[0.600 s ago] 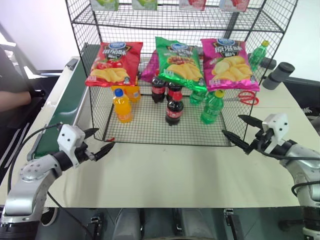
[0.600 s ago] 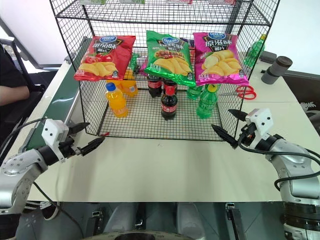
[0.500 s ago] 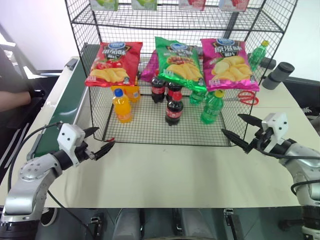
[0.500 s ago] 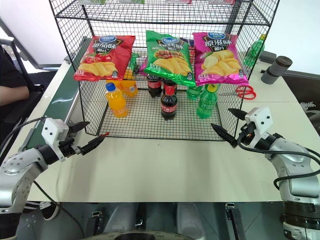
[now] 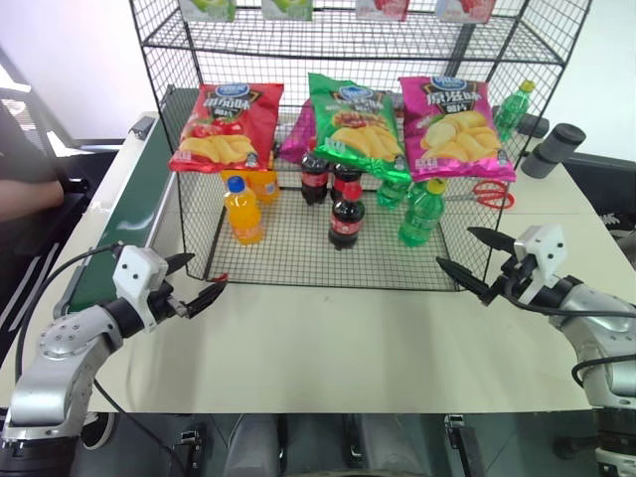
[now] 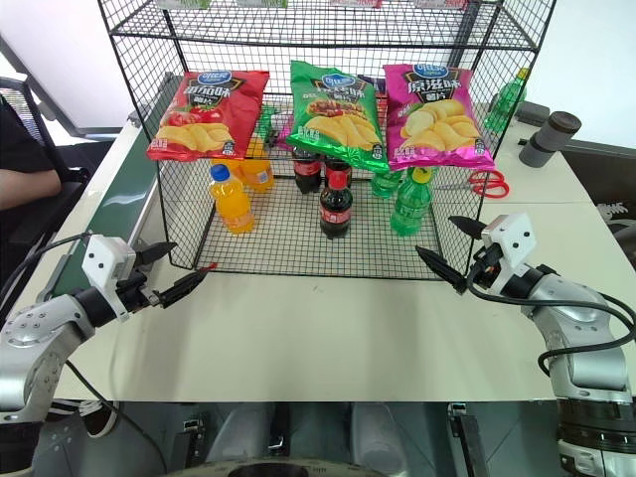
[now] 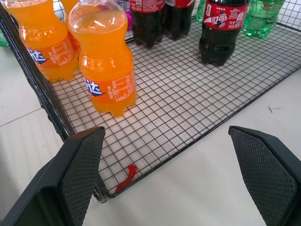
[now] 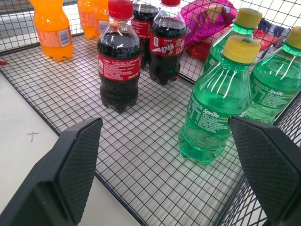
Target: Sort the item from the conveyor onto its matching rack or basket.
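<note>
Three cola bottles with red caps and labels stand on the bottom tier of the black wire rack [image 5: 298, 260]: one in front [image 5: 346, 221], two behind it [image 5: 314, 177] [image 5: 347, 175]. In the right wrist view the front green bottle [image 8: 119, 66] stands just ahead of the fingers. The dark green conveyor [image 5: 124, 224] runs along the table's left side. My left gripper [image 5: 210, 272] is open and holds nothing, hovering at the rack's front left corner. My right gripper [image 5: 454, 246] is open with nothing in it, at the rack's front right corner.
Orange-drink bottles [image 5: 243, 211] stand left in the rack, green bottles [image 5: 422, 212] right. Red, green and pink crisp bags [image 5: 355, 121] hang on its front. Red scissors [image 5: 489, 195] and a grey cylinder [image 5: 554, 149] lie right of it. A person's arm [image 5: 25, 199] is beyond the conveyor.
</note>
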`<state>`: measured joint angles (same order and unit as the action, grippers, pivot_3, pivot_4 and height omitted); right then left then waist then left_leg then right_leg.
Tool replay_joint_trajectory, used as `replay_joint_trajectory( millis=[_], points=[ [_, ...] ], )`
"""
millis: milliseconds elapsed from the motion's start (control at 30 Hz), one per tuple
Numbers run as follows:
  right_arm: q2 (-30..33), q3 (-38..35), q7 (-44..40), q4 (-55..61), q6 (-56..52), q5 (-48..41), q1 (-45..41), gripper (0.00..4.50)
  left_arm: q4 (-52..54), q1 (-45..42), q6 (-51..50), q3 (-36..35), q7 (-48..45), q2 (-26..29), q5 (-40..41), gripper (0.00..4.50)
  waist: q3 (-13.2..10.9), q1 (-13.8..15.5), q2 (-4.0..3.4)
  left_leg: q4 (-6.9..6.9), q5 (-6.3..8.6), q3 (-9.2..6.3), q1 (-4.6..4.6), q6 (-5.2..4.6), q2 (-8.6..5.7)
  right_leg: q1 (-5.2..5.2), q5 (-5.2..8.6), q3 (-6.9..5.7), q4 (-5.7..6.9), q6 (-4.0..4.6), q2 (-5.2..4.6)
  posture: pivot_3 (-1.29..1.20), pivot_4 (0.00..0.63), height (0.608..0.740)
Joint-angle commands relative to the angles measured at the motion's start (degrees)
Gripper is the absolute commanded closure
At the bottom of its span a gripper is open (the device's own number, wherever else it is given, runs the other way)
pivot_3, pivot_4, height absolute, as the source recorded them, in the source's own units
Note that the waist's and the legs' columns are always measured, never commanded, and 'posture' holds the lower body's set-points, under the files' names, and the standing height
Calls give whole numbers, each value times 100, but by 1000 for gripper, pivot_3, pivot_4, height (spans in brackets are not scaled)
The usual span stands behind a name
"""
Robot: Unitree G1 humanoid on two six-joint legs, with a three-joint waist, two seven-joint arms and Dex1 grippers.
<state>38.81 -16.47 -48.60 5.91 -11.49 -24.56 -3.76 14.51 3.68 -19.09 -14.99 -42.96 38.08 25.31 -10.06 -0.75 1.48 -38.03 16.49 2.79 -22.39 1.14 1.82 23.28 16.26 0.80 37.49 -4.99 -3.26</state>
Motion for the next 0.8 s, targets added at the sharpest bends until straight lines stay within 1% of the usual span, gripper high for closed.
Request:
replay_joint_trajectory(
  millis=[33,433,800],
  points=[
    [-25,-60,0,23,120,-26,-40,52,38,-47,104,-196,73,26,-30,0,0,-1,0,0,0,0,0,0,0,0,0,0,0,0,0,0,150,740],
    [0,-85,-8,109,87,-50,66,52,203,167,35,-306,90,37,78,0,0,0,0,0,0,0,0,0,0,0,0,0,1,0,0,0,150,740],
    [-61,8,61,-91,192,63,-104,52,-33,-100,63,-286,110,11,38,0,0,0,0,-2,0,0,1,0,0,-1,0,0,2,0,0,0,150,740]
  ],
)
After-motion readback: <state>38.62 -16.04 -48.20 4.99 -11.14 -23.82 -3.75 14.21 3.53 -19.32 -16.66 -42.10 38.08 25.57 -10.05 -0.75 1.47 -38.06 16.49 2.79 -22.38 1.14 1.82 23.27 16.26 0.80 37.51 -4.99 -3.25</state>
